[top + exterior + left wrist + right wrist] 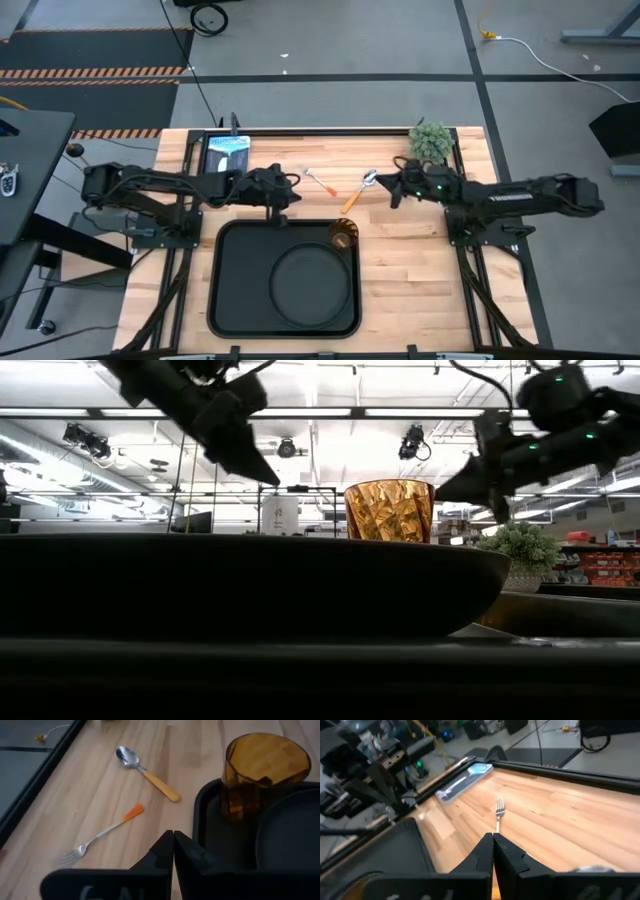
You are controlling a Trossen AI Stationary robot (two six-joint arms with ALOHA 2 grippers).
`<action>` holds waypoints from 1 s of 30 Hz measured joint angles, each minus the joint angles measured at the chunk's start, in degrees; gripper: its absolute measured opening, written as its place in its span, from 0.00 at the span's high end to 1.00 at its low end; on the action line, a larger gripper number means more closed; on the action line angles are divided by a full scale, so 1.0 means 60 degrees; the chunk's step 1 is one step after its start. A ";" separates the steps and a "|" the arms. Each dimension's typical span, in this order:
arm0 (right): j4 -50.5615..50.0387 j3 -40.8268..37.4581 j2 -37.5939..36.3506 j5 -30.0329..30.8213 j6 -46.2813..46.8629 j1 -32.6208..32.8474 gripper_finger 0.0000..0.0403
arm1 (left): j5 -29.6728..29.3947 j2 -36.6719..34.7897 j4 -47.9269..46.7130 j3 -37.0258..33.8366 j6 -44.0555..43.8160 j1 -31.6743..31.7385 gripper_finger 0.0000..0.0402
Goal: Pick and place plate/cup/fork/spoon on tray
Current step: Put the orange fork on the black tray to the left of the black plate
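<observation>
Already on tray (225,300): plate (310,285), cup (343,234). Fork (319,181) and spoon (358,190) loose on surface (420,280). Left hand (290,186) and right hand (392,190) both pinched closed, holding nothing. Risk: thin handles slipping sideways under a shallow pinch.

tray: a large black rectangle (229,290) with rounded corners and a raised rim, flat at the middle of the table's near edge
plate: round, matte black (312,284), lying flat inside the tray toward its right edge
cup: amber faceted tumbler (343,235), upright in the tray's far right corner, just beside the plate
fork: red-orange handle, silver tines (319,181), flat on bare wood beyond the tray's far edge
spoon: yellow-orange handle, silver bowl (359,191), flat on the wood just right of the fork, handle end near the tray's far right corner
</observation>
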 joint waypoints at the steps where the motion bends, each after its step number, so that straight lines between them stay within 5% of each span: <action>1: -0.0055 0.0253 0.0344 -0.0136 -0.0181 -0.0066 0.96 | 0.0000 -0.0043 0.0250 -0.0142 -0.0040 0.0000 0.95; 20: -0.0393 0.4844 0.6719 -0.1896 -0.2151 -0.0366 0.96 | 0.0027 -0.2034 0.2094 -0.3109 -0.1054 -0.0078 0.95; 30: -0.2610 0.6976 0.9046 -0.1403 -0.2705 -0.0197 0.91 | 0.0013 -0.2753 0.2258 -0.4001 -0.1515 -0.0160 0.95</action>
